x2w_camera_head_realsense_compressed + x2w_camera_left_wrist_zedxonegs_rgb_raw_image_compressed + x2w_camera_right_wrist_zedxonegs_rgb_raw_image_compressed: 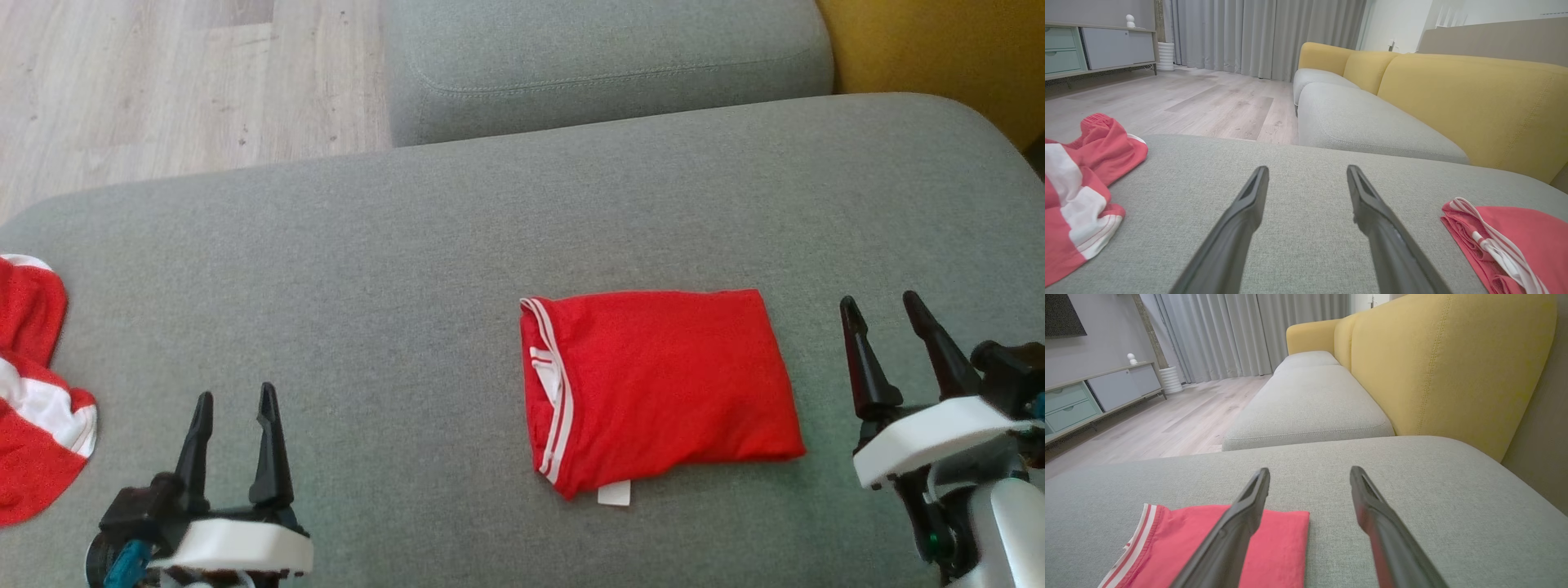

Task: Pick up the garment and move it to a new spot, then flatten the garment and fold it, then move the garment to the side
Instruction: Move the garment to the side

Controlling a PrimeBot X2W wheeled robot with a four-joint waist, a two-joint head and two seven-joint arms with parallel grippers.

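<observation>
The garment (661, 384) lies as a compact red rectangle on the grey sofa cushion (367, 237), right of the middle in the head view. It has white-striped trim (557, 392) along its left edge and a small white tag (614, 493) poking out at the near edge. It looks neatly folded, so the picking up, flattening and folding appear done. By that judgement 1 step is left: moving it to the side.

The right pincer (880, 299) hovers near the garment's right edge, its 2 fingers spread apart and empty. The left pincer (235, 394) is well apart on the left, likewise released, with nothing between its fingers.

Further left, at the cushion's edge, a second red-and-white garment (37, 408) lies crumpled, clear of both pincers.
</observation>
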